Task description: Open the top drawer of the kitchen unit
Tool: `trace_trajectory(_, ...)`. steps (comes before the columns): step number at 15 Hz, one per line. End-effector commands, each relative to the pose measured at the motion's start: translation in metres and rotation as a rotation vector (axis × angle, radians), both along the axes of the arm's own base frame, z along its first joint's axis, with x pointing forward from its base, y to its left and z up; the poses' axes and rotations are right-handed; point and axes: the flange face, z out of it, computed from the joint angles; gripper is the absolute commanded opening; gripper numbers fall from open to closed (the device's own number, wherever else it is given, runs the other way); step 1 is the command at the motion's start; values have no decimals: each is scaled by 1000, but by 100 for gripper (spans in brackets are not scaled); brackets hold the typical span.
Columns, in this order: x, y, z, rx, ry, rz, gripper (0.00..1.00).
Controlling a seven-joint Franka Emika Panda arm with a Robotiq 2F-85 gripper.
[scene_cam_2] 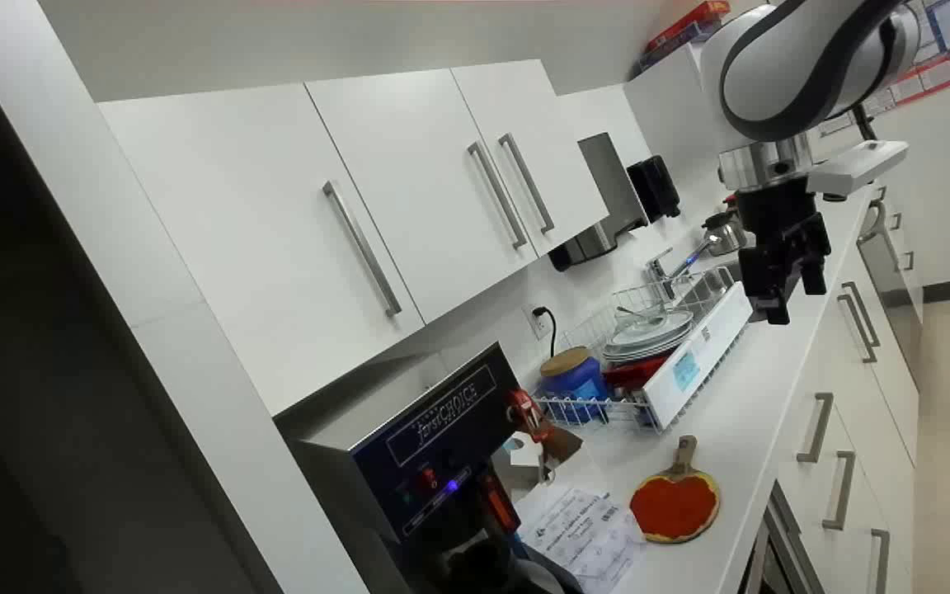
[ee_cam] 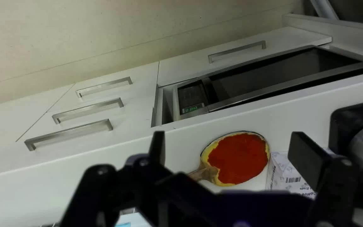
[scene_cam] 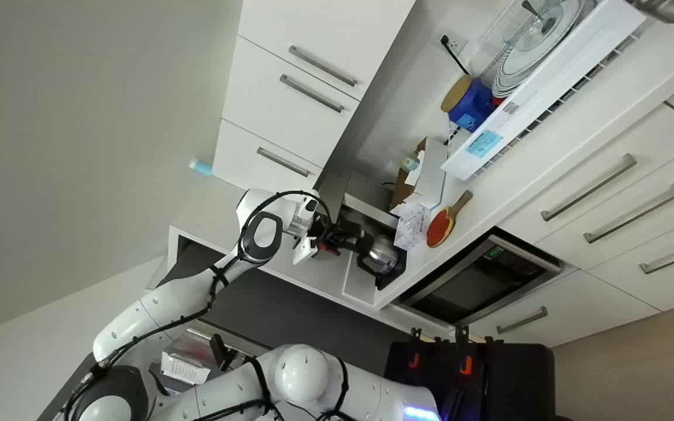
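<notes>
Top drawer (ee_cam: 74,142): closed, wants a square, steady pull

Its silver bar handle (ee_cam: 68,131) looks rigid but smooth, perhaps slippery; best clasped at mid-length. The drawer should slide with modest weight, though its contents are hidden. The gripper (ee_cam: 227,146) hangs above the worktop (ee_cam: 36,186), jaws spread, holding nothing. Flat, white and wide, the drawer sits just under the worktop's edge, beside the black oven (ee_cam: 279,72).

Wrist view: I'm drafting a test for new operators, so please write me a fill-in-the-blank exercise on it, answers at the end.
The shut top drawer has a ____ front.
The paddle on the worktop has a mostly ____ face.
The oven display shows ____ digits.
Not shut, the gripper stands ____.

Missing words: white; red; green; open.
</notes>
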Motion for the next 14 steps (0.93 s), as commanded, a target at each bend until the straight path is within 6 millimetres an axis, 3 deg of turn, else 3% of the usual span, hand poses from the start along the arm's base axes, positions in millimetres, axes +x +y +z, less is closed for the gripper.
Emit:
trace_trajectory(1, 0, 0, 1, 0, 1, 0, 100)
trace_trajectory(11, 0, 0, 1, 0, 1, 0, 100)
trace_trajectory(14, 17, -34, 2, 51, -65, -89, 100)
